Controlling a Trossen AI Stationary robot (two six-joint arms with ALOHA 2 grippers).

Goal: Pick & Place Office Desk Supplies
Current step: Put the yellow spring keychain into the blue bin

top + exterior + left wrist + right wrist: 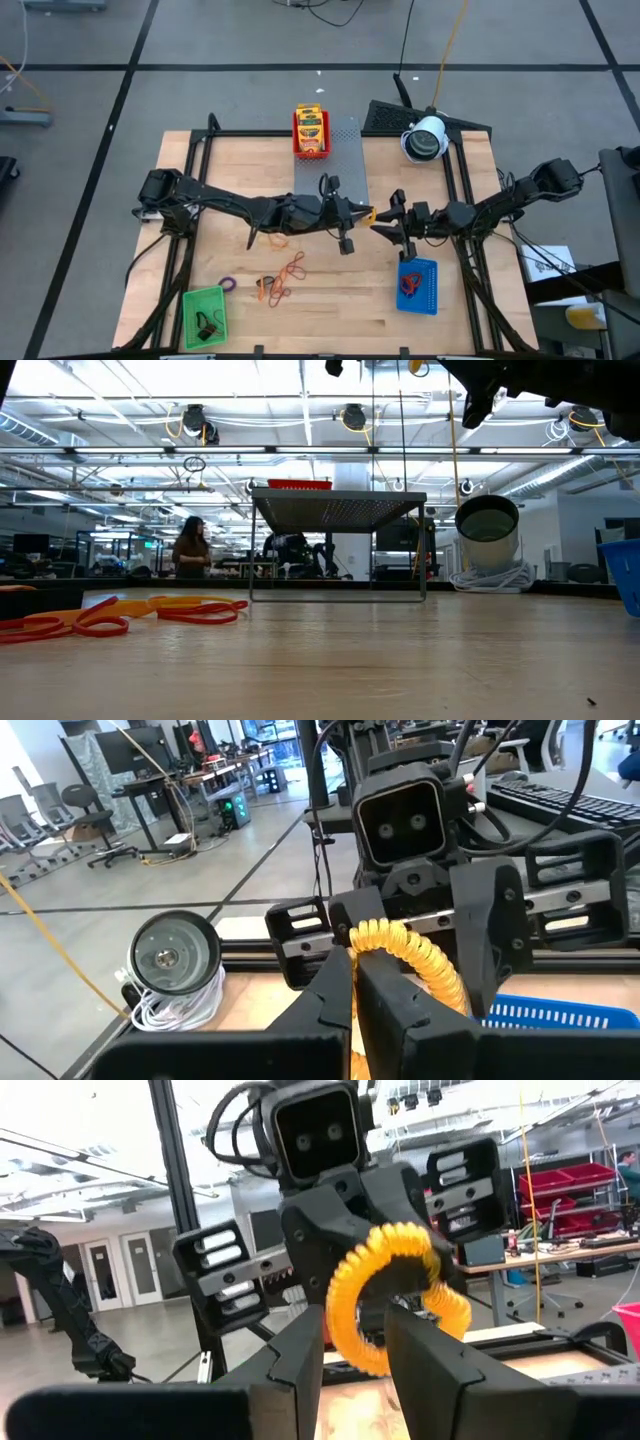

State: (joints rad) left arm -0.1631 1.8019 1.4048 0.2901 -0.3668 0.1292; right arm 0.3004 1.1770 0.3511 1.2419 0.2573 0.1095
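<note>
Two dark arms reaching in from either side, meeting just above mid-table.

One grey perforated stand at the far edge, carrying one red tray. One green tray at the near left corner, one blue tray at the near right. One white-and-black cylinder on a coil of white cable, far right.

Yellow-and-green packets stacked in the red tray, number unclear.

One yellow coiled loop in the air between the grippers. Left gripper pressed together, pinching that coil. Right gripper spread, a finger on each side of the coil's strand; contact not discernible.

One purple loop on the wood near the green tray. Several orange and red loops tangled in two clusters beside it. Red loops in the blue tray. Small dark clips in the green tray, count unclear.

Pale wood planks, black frame rails. Beyond: grey floor with dark lines, bright ceiling lights, desks, one person standing far off.
</note>
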